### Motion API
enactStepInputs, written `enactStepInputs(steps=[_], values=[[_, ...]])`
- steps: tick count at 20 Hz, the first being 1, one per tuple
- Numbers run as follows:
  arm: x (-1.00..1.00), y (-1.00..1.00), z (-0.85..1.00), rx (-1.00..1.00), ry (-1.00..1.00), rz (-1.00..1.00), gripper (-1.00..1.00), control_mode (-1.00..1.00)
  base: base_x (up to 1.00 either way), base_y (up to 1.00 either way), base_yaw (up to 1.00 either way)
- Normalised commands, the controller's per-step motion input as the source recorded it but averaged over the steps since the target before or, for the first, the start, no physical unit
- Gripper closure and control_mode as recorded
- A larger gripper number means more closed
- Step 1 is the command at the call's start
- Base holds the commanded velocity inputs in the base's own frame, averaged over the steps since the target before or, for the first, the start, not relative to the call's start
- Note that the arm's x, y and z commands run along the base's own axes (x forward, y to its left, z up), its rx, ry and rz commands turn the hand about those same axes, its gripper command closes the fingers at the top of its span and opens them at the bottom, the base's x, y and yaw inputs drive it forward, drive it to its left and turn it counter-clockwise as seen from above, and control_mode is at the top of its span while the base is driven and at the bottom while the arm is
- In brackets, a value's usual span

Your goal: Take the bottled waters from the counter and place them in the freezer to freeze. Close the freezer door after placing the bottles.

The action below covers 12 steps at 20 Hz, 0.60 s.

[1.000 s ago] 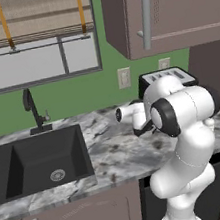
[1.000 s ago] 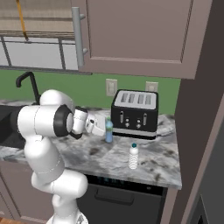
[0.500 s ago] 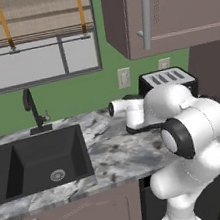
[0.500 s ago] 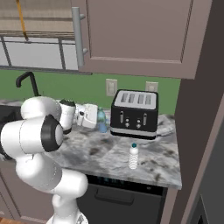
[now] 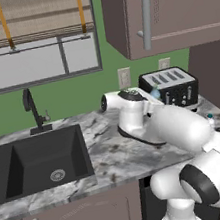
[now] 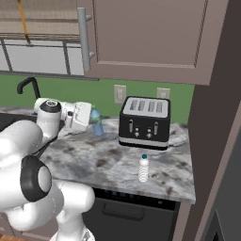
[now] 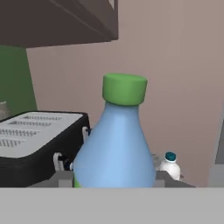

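End effector (image 6: 95,121) is closed on the blue-tinted bottle (image 7: 114,144), held clear of the worktop (image 6: 108,162), just left of the toaster (image 6: 144,123) and close to the green back wall. In the hand view this bottle stands upright and very near, pale blue body, green cap on top. In the right base view the same bottle (image 6: 96,122) shows only as a bluish shape at the tip of the white wrist; in the left base view a small blue patch (image 5: 154,93) peeks out beside the wrist, against the toaster's left end.

Second bottle (image 6: 143,168), whitish with a dark teal cap, stands upright on the worktop, nearer the front edge, in front of the toaster and apart from it. The hand view shows it (image 7: 169,165) low and to the right of the held bottle, farther off. In the left base view only its cap (image 5: 210,116) and white upper part show past the arm.

Toaster is black with a silver slotted top and sits at the far right of the worktop, below two wall outlets (image 6: 119,93). Black sink (image 5: 37,160) with a black tap (image 5: 30,108) is set into the left part of the marbled worktop. A window with a blind (image 5: 25,17) is above the sink; taupe wall cabinets with a bar handle (image 5: 145,15) hang at upper right. A black dishwasher (image 6: 132,214) sits under the worktop below the standing bottle.
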Motion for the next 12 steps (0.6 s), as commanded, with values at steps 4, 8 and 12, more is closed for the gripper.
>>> enactStepInputs(steps=[4,8,12], values=[[-0.86,0.65,0.33,0.0,0.0,0.0,1.0,-1.0,0.0,0.0,0.0],[-0.25,0.17,0.02,0.0,0.0,0.0,1.0,1.0,-0.75,0.38,-0.15],[0.0,0.0,0.0,0.0,0.0,0.0,1.0,1.0,-1.0,0.45,-0.51]])
